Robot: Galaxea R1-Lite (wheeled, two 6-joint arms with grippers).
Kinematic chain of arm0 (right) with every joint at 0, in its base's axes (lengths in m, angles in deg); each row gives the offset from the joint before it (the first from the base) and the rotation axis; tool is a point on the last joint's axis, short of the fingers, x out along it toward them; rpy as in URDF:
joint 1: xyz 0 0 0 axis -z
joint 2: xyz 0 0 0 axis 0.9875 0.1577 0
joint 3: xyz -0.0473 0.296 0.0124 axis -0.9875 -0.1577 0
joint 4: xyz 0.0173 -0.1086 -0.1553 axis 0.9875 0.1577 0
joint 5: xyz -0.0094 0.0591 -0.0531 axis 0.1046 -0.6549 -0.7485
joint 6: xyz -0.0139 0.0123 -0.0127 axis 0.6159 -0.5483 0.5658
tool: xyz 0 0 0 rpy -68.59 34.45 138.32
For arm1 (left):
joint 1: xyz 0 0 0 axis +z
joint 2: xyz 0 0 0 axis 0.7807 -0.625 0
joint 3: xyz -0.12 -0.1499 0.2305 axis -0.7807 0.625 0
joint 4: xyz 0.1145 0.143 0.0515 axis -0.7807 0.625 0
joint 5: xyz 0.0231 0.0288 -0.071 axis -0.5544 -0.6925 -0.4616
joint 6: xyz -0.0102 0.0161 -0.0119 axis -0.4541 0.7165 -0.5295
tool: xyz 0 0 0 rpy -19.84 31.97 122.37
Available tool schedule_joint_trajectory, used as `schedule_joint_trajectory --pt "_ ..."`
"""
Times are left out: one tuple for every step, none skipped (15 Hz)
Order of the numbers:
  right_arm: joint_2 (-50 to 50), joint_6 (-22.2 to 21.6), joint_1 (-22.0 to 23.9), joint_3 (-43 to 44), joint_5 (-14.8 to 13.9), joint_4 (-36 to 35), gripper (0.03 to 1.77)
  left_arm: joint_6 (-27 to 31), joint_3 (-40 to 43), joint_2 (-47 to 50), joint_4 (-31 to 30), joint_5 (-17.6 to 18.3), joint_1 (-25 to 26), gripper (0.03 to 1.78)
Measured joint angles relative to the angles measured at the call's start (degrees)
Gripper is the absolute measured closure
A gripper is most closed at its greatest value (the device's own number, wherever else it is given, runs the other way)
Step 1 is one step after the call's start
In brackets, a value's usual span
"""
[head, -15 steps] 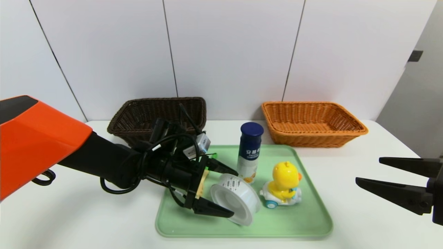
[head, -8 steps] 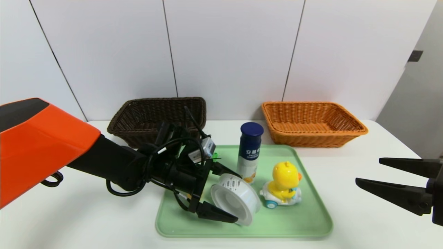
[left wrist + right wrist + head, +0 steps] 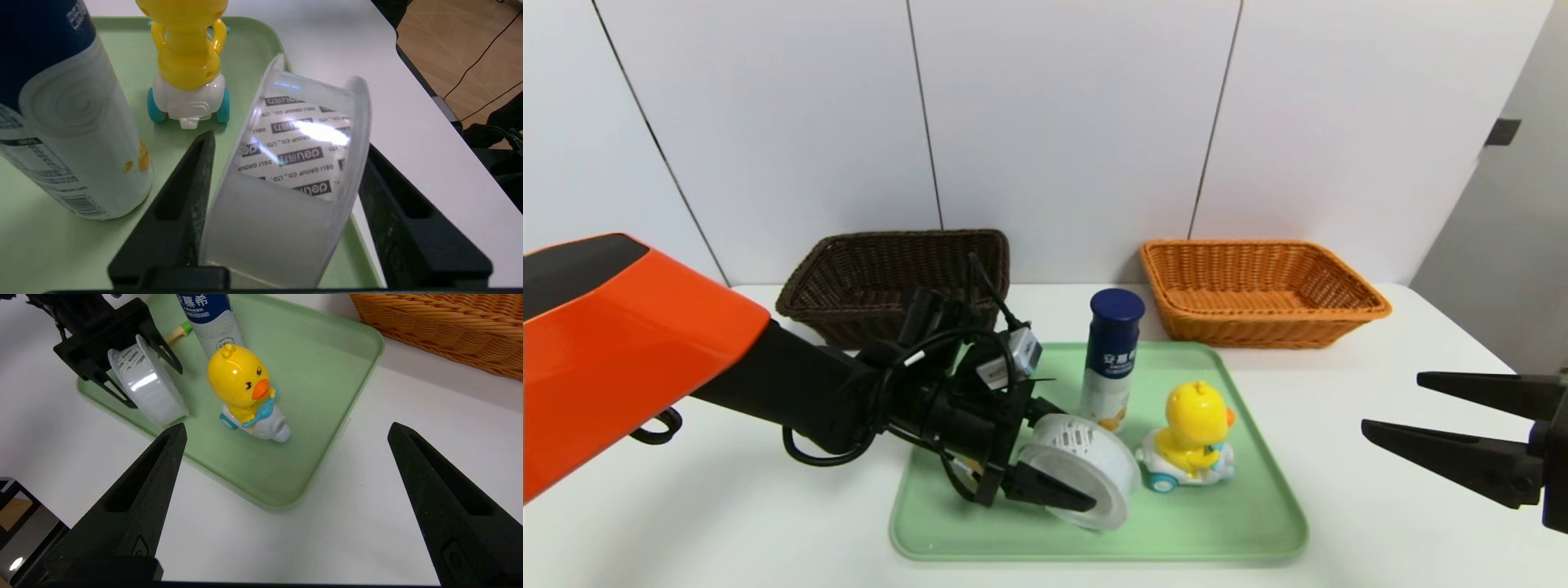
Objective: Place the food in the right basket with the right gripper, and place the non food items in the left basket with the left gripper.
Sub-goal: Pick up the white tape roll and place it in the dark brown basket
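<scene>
A clear tape roll (image 3: 1086, 457) stands on edge on the green tray (image 3: 1241, 523). My left gripper (image 3: 1070, 461) is closing on the tape roll (image 3: 286, 171), one black finger on each side of it. A blue-capped drink bottle (image 3: 1112, 359) stands upright just behind the roll. A yellow duck toy (image 3: 1192, 433) on a scooter sits to its right. The brown left basket (image 3: 890, 269) and the orange right basket (image 3: 1258, 286) stand at the back. My right gripper (image 3: 1392, 402) hangs open above the table, right of the tray, and holds nothing.
In the right wrist view a small beige and green stick (image 3: 179, 331) lies on the tray behind the left gripper. The bottle (image 3: 61, 114) stands close beside the left gripper's finger. White table surrounds the tray; the wall is right behind the baskets.
My left gripper has slid forward around the tape roll and its fingers are closing in on the roll's sides. The right arm has not moved.
</scene>
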Motion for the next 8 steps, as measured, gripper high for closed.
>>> schedule_joint_trajectory --pt "0.0 0.0 0.0 0.0 0.0 0.0 0.1 0.0 0.0 0.0 0.0 0.0 0.0 0.88" --pt "0.0 0.0 0.0 0.0 0.0 0.0 0.1 0.0 0.0 0.0 0.0 0.1 0.0 0.98" --pt "0.0 0.0 0.0 0.0 0.0 0.1 0.1 0.0 0.0 0.0 0.0 0.1 0.0 1.08" --pt "0.0 -0.1 0.0 0.0 0.0 0.1 0.1 0.0 0.0 0.2 0.0 0.0 0.0 1.23" --pt "0.0 -0.1 0.0 0.0 0.0 0.1 0.1 0.0 0.0 0.4 0.0 0.0 0.0 1.23" --pt "0.0 -0.1 0.0 0.0 0.0 0.1 0.1 0.0 0.1 0.7 0.0 0.1 0.0 1.23" --pt "0.0 -0.1 0.0 -0.1 0.0 0.2 0.1 -0.1 0.2 1.1 0.0 0.0 0.1 1.23" --pt "-0.1 -0.3 0.0 -0.3 0.0 0.0 0.1 -0.1 0.2 1.6 0.1 0.0 0.1 1.23"
